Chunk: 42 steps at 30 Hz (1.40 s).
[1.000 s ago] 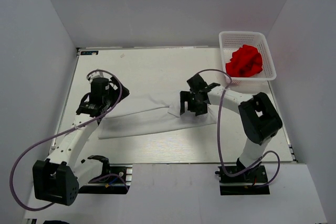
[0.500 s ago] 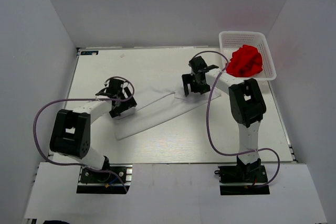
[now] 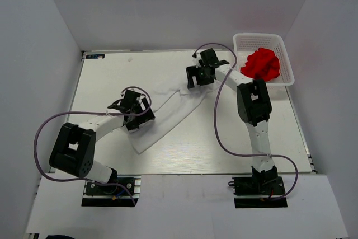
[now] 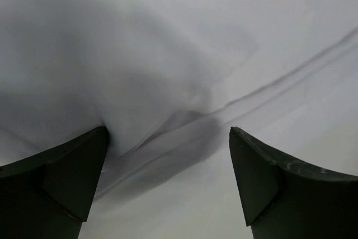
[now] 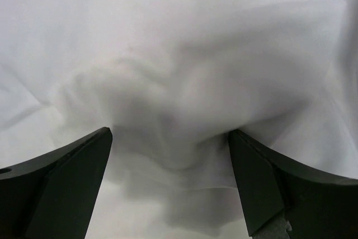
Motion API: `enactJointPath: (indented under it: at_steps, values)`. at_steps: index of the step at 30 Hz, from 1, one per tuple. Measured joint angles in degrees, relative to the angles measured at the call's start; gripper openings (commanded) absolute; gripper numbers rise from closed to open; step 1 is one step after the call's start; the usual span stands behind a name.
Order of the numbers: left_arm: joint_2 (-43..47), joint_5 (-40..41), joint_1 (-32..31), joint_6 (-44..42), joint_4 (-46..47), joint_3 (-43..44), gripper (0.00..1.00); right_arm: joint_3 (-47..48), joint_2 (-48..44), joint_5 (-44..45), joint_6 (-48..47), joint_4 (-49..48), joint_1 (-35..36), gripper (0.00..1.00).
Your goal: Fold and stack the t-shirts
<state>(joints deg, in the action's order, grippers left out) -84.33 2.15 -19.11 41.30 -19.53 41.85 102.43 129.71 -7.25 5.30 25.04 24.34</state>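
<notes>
Top external view: both hands stand wide open and grip nothing, their fingers down on the white t-shirt [image 3: 168, 113], which lies as a slanting strip on the counter [image 3: 112, 76]. The left hand [image 3: 136, 117] sits at the strip's near end, arm bent low. The right hand [image 3: 197, 81] reaches out to the far end. Wrist views show cloth bunched between spread fingers, seemingly pressed rather than pinched. The red t-shirt [image 3: 260, 64] lies crumpled in the basket [image 3: 263, 37], just beyond the right hand.

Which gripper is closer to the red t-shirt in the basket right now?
Right. The right gripper is just left of the red t-shirt; the left gripper is much farther away to the left.
</notes>
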Motion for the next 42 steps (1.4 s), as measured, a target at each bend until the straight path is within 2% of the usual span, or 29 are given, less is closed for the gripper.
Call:
enactJointPath:
  at_steps: [4, 8, 14, 19, 22, 25, 32, 37, 42]
  values:
    - [2.14, -3.98, -4.68, 2.84, -3.19, -1.01, 1.00, 10.97, 7.89, -10.12, -1.27, -2.95, 0.50, 0.90]
    - [7.08, -7.93, -8.79, 5.57, -7.89, -4.02, 1.00, 21.77, 15.28, -15.65, -2.97, -4.35, 2.40, 0.90]
    - [13.03, -11.85, -12.61, 8.37, -14.91, -7.67, 1.00, 22.80, 15.85, -13.27, -8.61, -3.72, 6.36, 0.90]
    - [17.97, -11.19, -14.58, 6.60, -19.12, -7.39, 1.00, 22.56, 14.75, -9.25, -10.91, -1.51, 8.04, 0.90]
    - [19.17, -7.21, -14.67, 4.63, -20.50, -4.00, 1.00, 21.70, 13.33, -7.56, -10.71, -0.28, 8.87, 0.90]
    - [19.34, 0.20, -14.67, 3.96, -21.20, 1.49, 1.00, 19.89, 10.86, -4.04, -9.14, -0.44, 10.23, 0.90]
    - [23.54, 17.38, -13.79, 8.39, -22.27, 3.65, 1.00, 5.64, -1.05, 3.52, 1.38, -4.68, 15.37, 0.90]
    - [22.64, 22.21, -13.66, 9.97, -22.99, 3.61, 1.00, -2.45, -4.37, 4.63, 8.61, -6.03, 17.75, 0.90]
    - [21.38, 22.93, -13.64, 10.23, -22.69, 3.61, 1.00, -8.68, -5.31, 6.01, 16.35, -7.37, 17.40, 0.90]
